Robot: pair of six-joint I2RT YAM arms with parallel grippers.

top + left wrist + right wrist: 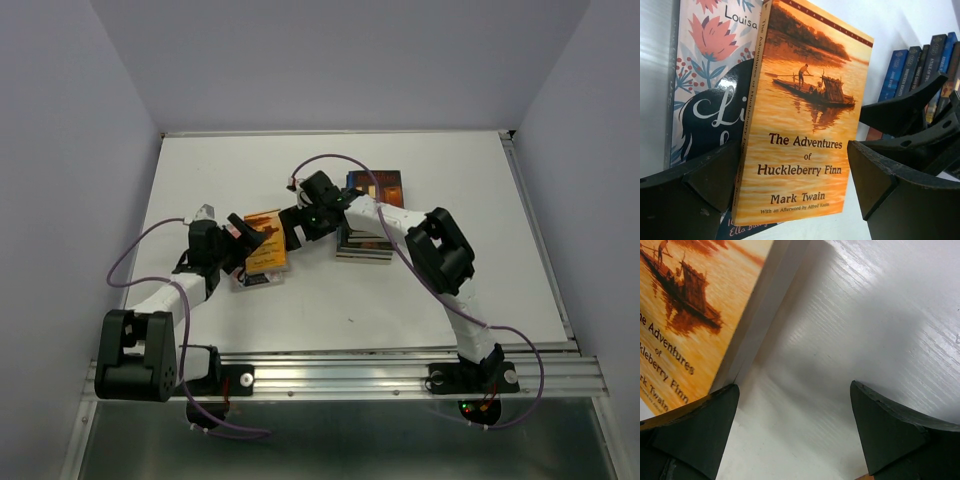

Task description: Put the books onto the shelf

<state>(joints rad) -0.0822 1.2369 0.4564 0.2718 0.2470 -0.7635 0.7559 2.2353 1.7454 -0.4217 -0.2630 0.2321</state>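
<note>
1. Left wrist view: left gripper (792, 150), jaws wide apart & empty, frames orange Huckleberry Finn book (805, 115) lying on floral book (710, 65), mid table (330, 295).
2. Beside its page edge, right gripper (795, 387) likewise gapes, holding nothing.
3. Step looks like pick-up; next move prob. needs jaws closed across cover; other books (920, 70) piled nearby.

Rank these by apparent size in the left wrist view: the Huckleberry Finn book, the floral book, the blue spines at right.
1. Huckleberry Finn book: largest, though nearest the camera.
2. Floral book: partly hidden behind it.
3. Blue spines: smallest, but farther away, so true size is unsure.
</note>
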